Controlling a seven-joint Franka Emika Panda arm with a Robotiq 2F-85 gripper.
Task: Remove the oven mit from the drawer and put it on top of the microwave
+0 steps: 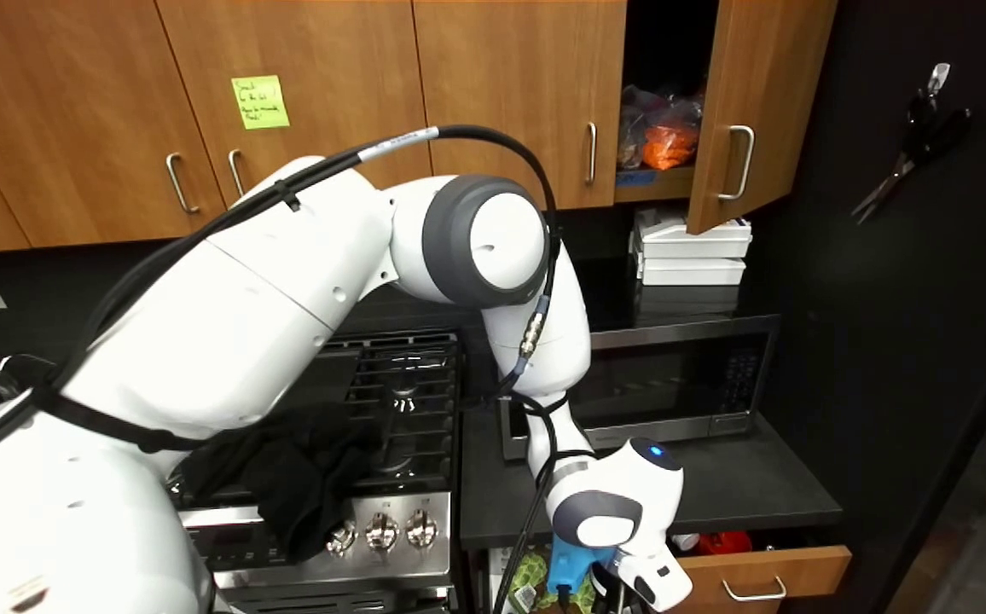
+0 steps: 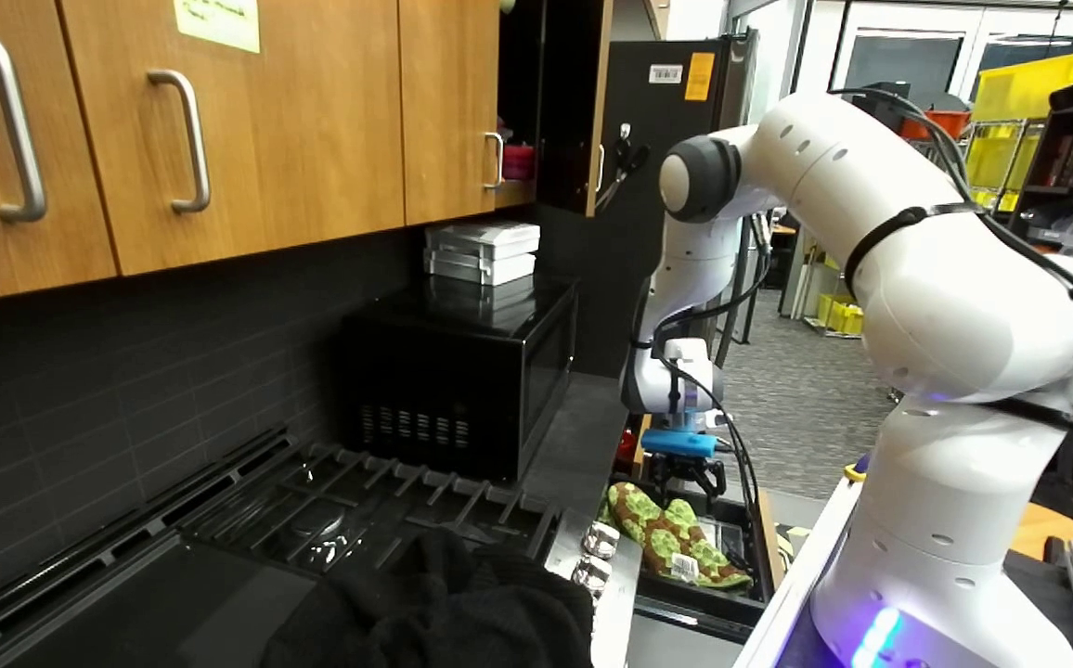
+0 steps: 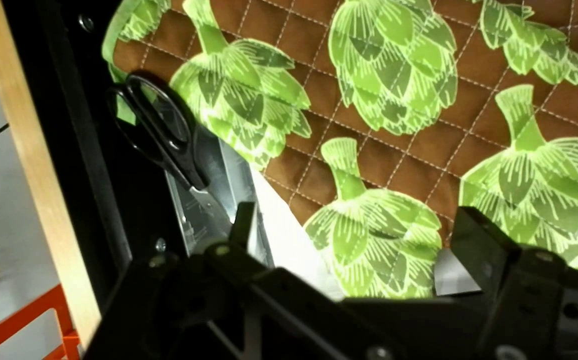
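"What's over there?"

"A kitchen corner of a bigger room. Black gas stove (image 2: 133,598), dark counter (image 1: 766,486), a microwave (image 1: 672,384) on it with white plastic cases (image 1: 691,260) stacked on top, wooden cabinets (image 1: 510,94) overhead, the end door (image 1: 762,102) ajar. Grey carpet (image 2: 810,399) runs off behind the robot arm (image 2: 833,158)."

"And the oven mitt (image 2: 662,543)?"

"In the drawer (image 2: 771,533), pulled out below the counter. The gripper (image 3: 356,215) is just above, released, its fingers (image 3: 244,225) spread wide. Whether one brushes the mitt, I can't tell."

"What's hard to see?"

"The arm blocks part of the microwave's front. Scissors (image 3: 187,165) lie at the mitt's edge, their tips lost to me, and I can't identify something white (image 3: 289,245) beside them. The mitt's tag (image 2: 685,568) and the yellow note (image 1: 260,102) defeat my eyes. That black cloth (image 2: 444,603) on the stove is a shapeless heap of folds."

"Materials?"

"The mitt's quilted, brown with green artichokes, pale stitching in diamonds. The drawer has a wooden front and black sides. Steel frames the microwave's dark glass; the cabinet handles are curved metal."
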